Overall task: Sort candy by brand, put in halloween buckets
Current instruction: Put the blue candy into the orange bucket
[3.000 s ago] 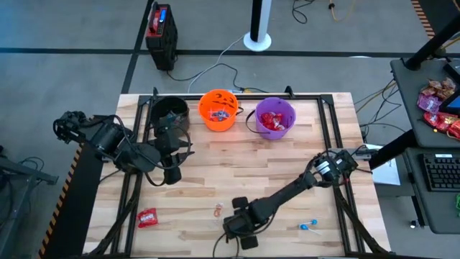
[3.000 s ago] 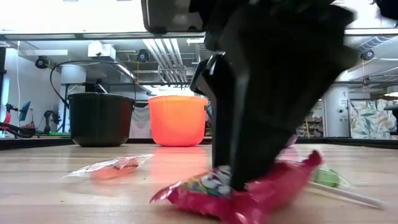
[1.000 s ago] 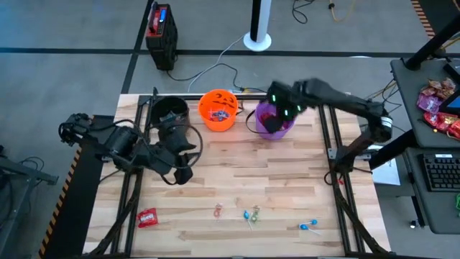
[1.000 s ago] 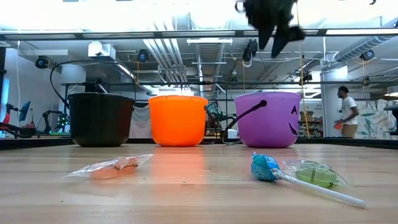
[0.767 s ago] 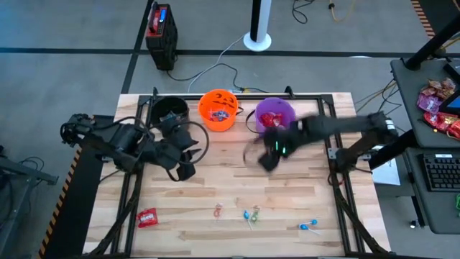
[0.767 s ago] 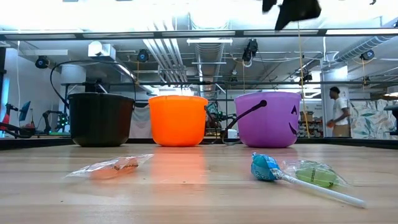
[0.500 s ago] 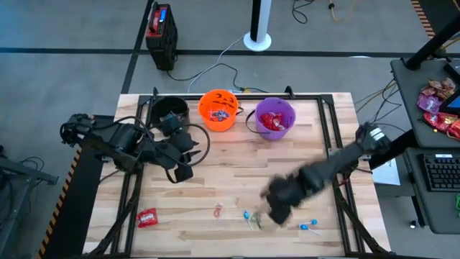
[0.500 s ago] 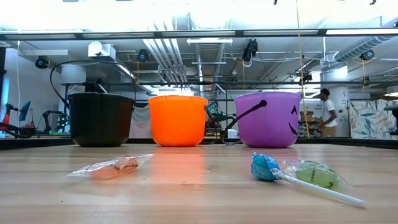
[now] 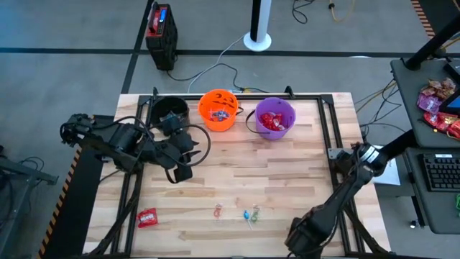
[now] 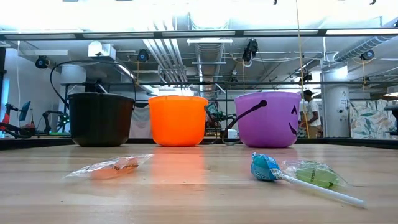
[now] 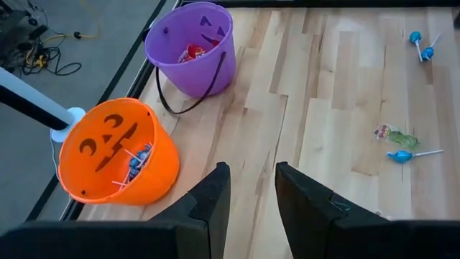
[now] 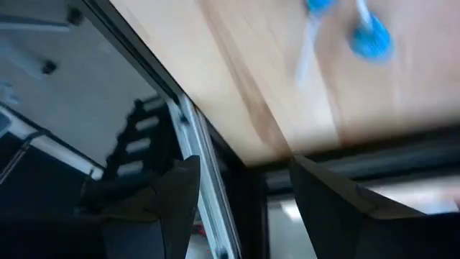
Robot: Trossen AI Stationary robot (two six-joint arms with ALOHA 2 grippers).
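The wooden table (image 9: 237, 173) shows whole only from above; the low view adds a person (image 10: 309, 112) in the room behind. 3 buckets stand along the far edge: black bucket (image 9: 169, 111) just beyond the left gripper (image 9: 180, 173), orange bucket (image 9: 218, 109) and purple bucket (image 9: 275, 117) farther toward the right arm. The left wrist view and the high view show red packets (image 11: 192, 51) in the purple one. The left gripper hangs over the table's left-middle, fingers (image 11: 213, 198) slightly apart, empty. The right gripper (image 9: 302, 237) is at the near edge, fingers (image 12: 176, 194) half open, holding nothing, with 2 blue lollipops (image 12: 345, 21) just ahead of it. Bare boards lie between the grippers. A red packet (image 9: 146, 216), a clear-wrapped sweet (image 9: 218, 211) and a blue lollipop beside a green sweet (image 9: 251, 215) sit near the front edge.
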